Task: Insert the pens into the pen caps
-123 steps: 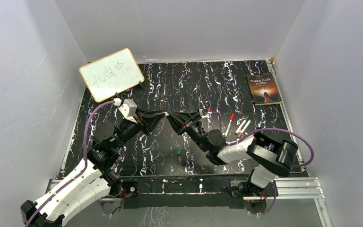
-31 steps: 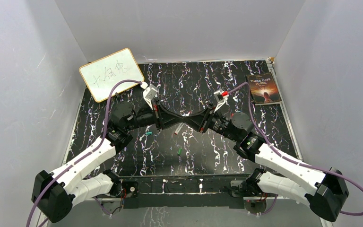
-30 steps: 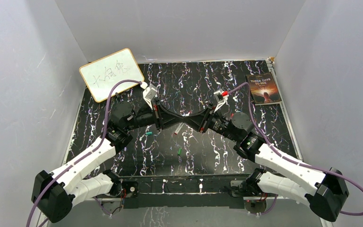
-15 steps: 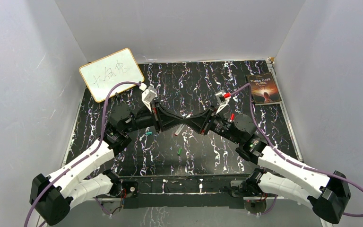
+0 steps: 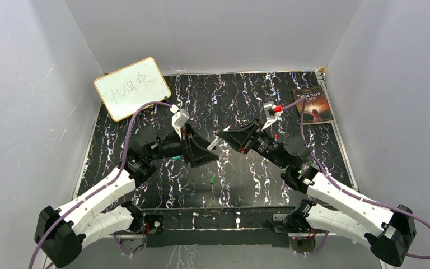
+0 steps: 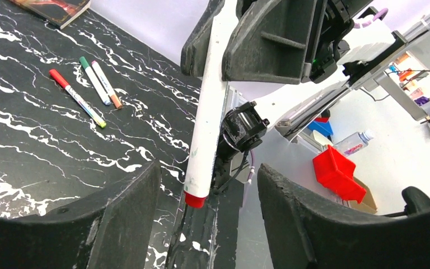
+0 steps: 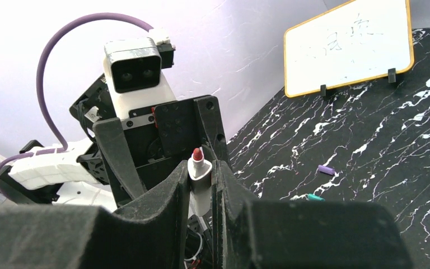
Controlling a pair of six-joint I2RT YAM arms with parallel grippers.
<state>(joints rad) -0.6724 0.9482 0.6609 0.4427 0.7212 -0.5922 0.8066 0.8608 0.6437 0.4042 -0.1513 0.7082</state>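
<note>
Both arms reached in over the middle of the table (image 5: 246, 95). Their black elbows swung out low toward 8 o'clock and 4 o'clock, and their forearms angled back inward so the wrists faced each other. The left gripper (image 5: 210, 157) pointed toward 3 o'clock and the right gripper (image 5: 221, 137) toward 9 o'clock. The right one sat a little to the 12 o'clock side of its partner, the tips near each other but apart. The right fingers (image 7: 162, 207) were clamped tight on a red-tipped pen (image 6: 208, 112), with the white barrel pinched between them and the bare red nib poking past the fingertips away from the left arm. The left fingers (image 6: 129, 218) stood spread wide with the pen's back end between them. From the left wrist the pen's red back end showed in that gap. The caps all lay loose on the table. A green cap (image 5: 212, 180) was at 6 o'clock of the two grippers, well apart from them, and a teal cap (image 5: 174, 159) lay just beside the left wrist. A purple cap (image 7: 326, 169) was near the teal one, on the side toward the whiteboard (image 5: 132, 88), which was propped in the 10 o'clock corner. Three other pens (image 6: 96, 83) lay side by side behind the right gripper — off toward the book (image 5: 312, 105) in the 2 o'clock corner.
</note>
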